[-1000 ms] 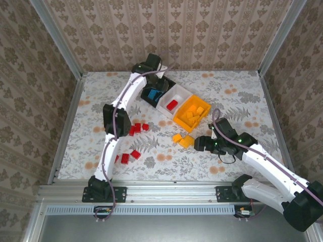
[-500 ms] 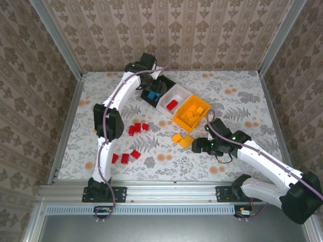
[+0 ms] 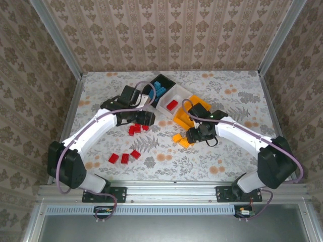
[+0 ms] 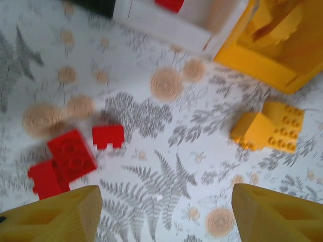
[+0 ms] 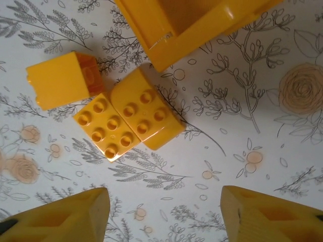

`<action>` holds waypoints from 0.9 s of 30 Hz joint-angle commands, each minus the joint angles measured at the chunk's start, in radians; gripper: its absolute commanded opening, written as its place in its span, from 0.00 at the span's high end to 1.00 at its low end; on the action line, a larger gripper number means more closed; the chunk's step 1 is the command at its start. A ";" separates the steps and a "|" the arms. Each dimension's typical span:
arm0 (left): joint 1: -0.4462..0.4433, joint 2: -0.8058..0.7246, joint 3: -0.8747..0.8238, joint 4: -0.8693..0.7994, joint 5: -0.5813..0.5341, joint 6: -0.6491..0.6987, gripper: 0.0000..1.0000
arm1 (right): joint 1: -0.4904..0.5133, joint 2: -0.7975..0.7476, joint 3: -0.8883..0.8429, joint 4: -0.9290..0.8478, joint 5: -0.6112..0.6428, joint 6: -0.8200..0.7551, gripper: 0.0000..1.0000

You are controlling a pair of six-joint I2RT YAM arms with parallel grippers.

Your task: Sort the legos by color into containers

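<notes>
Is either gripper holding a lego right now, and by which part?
Nothing is held. The left gripper stands open near the red legos, the right gripper open near the orange legos; all lie loose on the table.

Ahead of the right fingers [image 5: 60, 217], left of their gap, a brick pair [image 5: 144, 116] touches side by side. A third brick [image 5: 63, 80] lies just beyond, and the end bin [image 5: 166, 30] stands behind them. Ahead-left of the left fingers [image 4: 50, 217] lies a brick cluster [image 4: 70, 154]. Ahead-right is a brick clump [image 4: 270, 126], seemingly two touching. Beyond, the end bin stands right of the middle bin [image 4: 166, 25].
</notes>
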 commanded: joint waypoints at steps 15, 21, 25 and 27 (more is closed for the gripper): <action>0.002 -0.132 -0.111 0.039 0.009 -0.060 0.29 | -0.002 0.192 0.007 0.059 -0.016 -0.229 0.44; 0.013 -0.154 -0.136 0.038 0.012 -0.056 0.29 | -0.001 0.279 0.036 0.062 -0.003 -0.235 0.44; 0.025 -0.177 -0.139 0.030 0.013 -0.055 0.29 | -0.001 0.310 0.058 0.079 -0.003 -0.237 0.44; 0.031 -0.190 -0.140 0.025 0.012 -0.055 0.29 | -0.004 0.335 0.073 0.084 -0.003 -0.238 0.44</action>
